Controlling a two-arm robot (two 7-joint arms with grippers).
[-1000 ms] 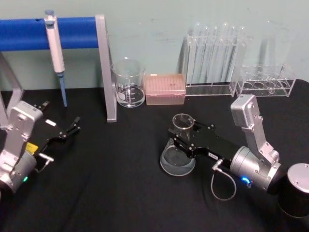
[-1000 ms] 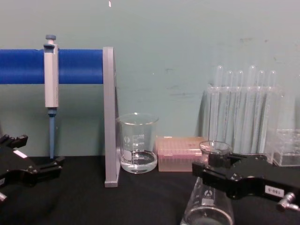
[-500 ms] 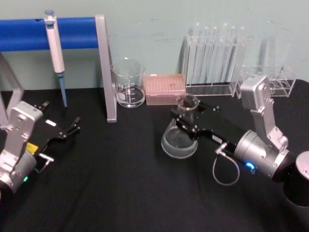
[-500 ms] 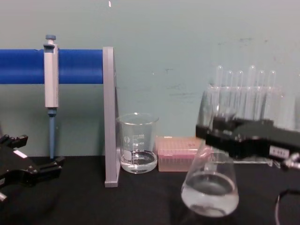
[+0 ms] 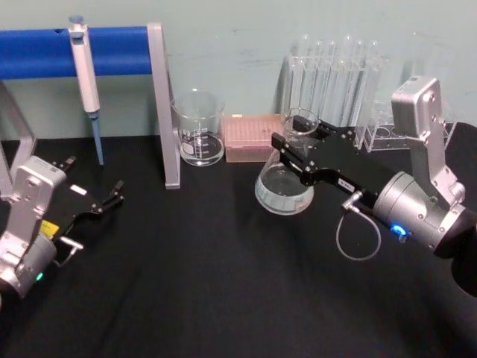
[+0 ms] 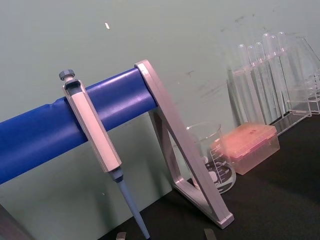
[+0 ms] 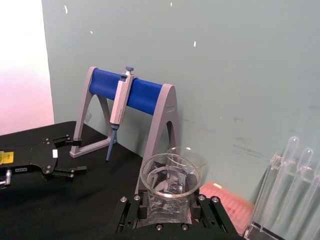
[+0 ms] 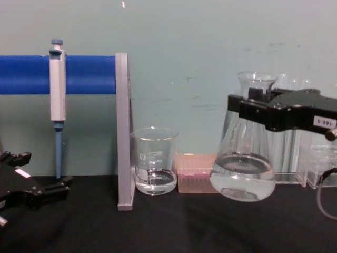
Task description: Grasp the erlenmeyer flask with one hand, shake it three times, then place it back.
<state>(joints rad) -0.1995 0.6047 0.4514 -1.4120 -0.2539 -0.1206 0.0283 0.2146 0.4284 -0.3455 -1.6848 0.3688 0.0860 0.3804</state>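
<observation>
Head, chest and wrist views of my rig at the bench.

**Right arm.** My right gripper (image 5: 297,151) reaches in from the right and pinches the neck of the flask (image 5: 284,185) just under its flared rim, one black finger on each side of the glass. In the chest view the gripper (image 8: 254,105) holds the flask (image 8: 243,169) off the table (image 8: 158,226), its rim higher than the beaker (image 8: 154,161) and its wide base hanging in front of the tip box (image 8: 194,171) and the test tubes (image 8: 290,84). The flask stands close to upright, and a shallow layer of clear liquid lies across its base. In the right wrist view I look down into the flask's (image 7: 169,182) open mouth, with the gripper (image 7: 169,212) closed against the neck below it.

**Left arm.** My left gripper (image 5: 117,192) is parked low at the table's left side, well apart from the flask. Its fingers are spread and hold nothing. It lies near the foot of the stand (image 5: 162,112), whose blue bar carries the pipette (image 5: 85,71).

**Background.** From left to right, the beaker (image 5: 199,133), tip box (image 5: 255,137) and test tubes (image 5: 332,86) stand along the back wall.
</observation>
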